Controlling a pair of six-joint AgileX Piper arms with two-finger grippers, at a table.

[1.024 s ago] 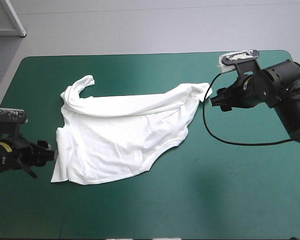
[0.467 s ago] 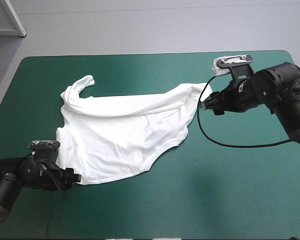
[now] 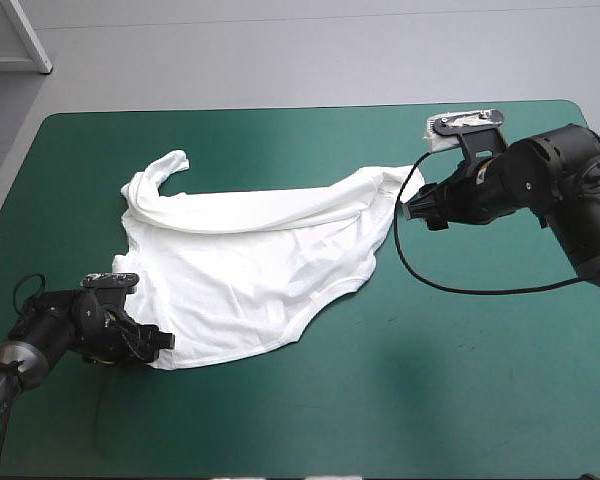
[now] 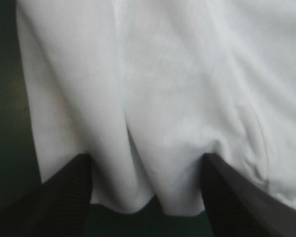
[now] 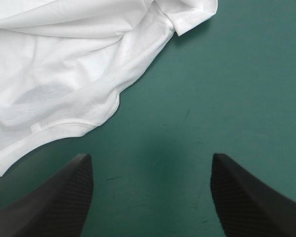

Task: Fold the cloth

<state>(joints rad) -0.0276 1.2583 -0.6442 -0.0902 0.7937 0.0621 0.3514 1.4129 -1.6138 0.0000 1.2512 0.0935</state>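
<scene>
Left side first: the left jaws sit low at the near-left corner of the T-shirt [image 3: 250,270]. They're standing apart, and in the wrist view the hem droops right in between them, with nothing clamped yet. The risk here, I'd say, is a bad bite. The fabric is rippled at that hem, so closing now could grab a bunched wad or just one ripple instead of a clean corner, and the fold would come out crooked. Honestly can't tell from that view whether it's one layer or two in there. They also look low enough to pinch the teal-green cover of the table [image 3: 460,390] along with the cloth.

Middle: the shirt lies spread but wrinkled over the left and centre of the table. One sleeve [image 3: 170,163] curls up toward the far left, and there's a long ridge along the far side. Any lift that drags it will probably carry those wrinkles into the fold.

Right side: the right jaws are apart too, over bare cover just beside the shirt's right-hand corner [image 3: 400,180], not touching it. Close there and they catch nothing. And if the left lifts alone, the shirt likely just swings and slumps.
</scene>
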